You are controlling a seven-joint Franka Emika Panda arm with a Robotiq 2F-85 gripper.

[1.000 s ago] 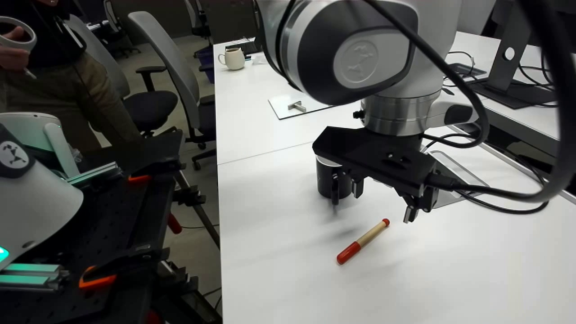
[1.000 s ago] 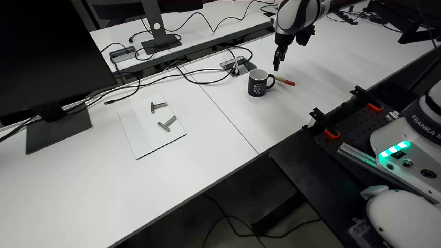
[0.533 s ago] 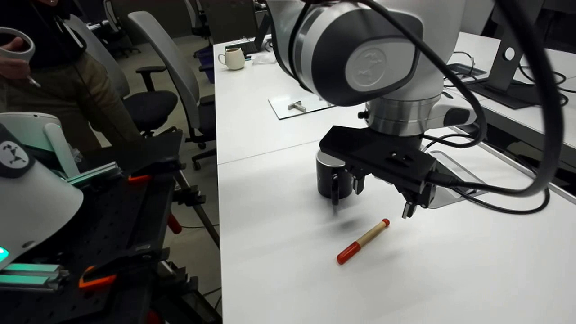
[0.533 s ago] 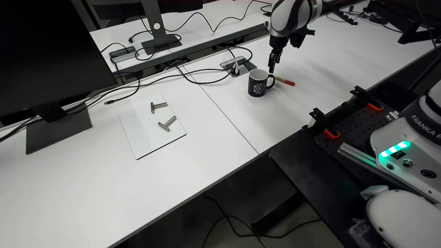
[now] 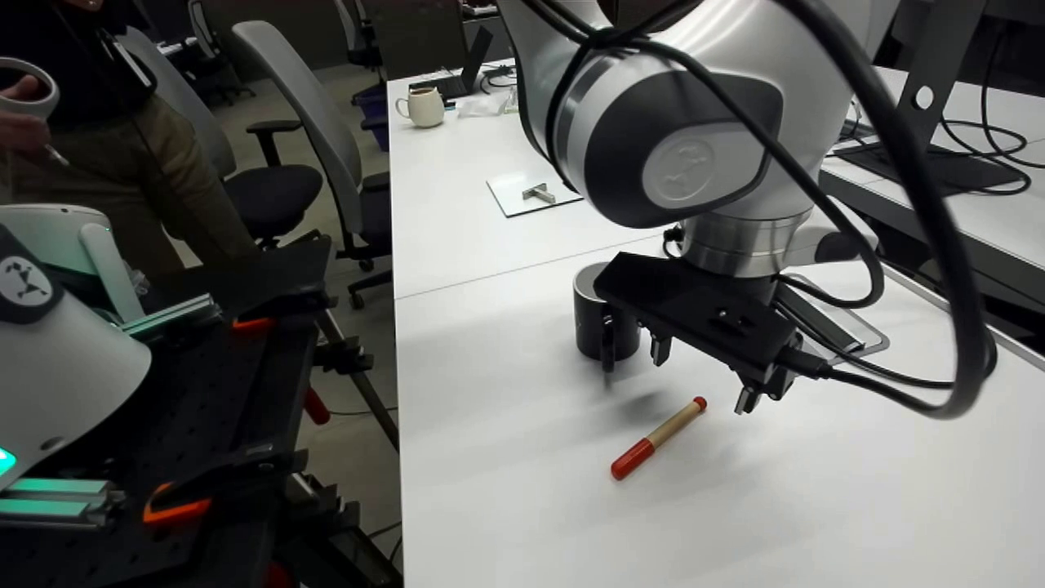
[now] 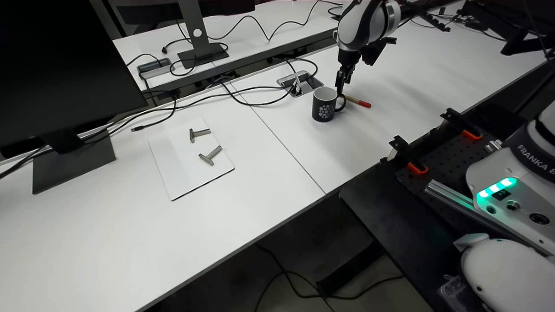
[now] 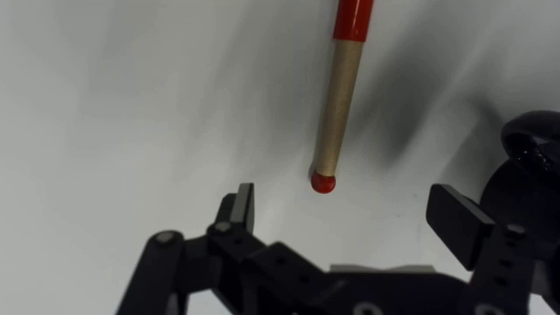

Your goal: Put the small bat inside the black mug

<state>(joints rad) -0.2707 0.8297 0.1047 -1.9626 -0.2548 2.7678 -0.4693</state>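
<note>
In an exterior view we see the white desk (image 5: 490, 392) from center to lower right, gray-backed office chairs (image 5: 302, 114) at upper left, and dim floor (image 5: 359, 465) left of center. In an exterior view we also have a black monitor (image 6: 60, 65) at upper left and another white table (image 6: 243, 37) toward top center.

The black, jointed hand (image 7: 350, 212) has its fingers apart. Ahead of them, on the smooth white tabletop (image 7: 153, 109), lies a thin, red-and-tan, wood-like bat (image 7: 340, 96), its ball end nearest; outside one finger shows a glossy, round black mug (image 7: 525, 190).
</note>
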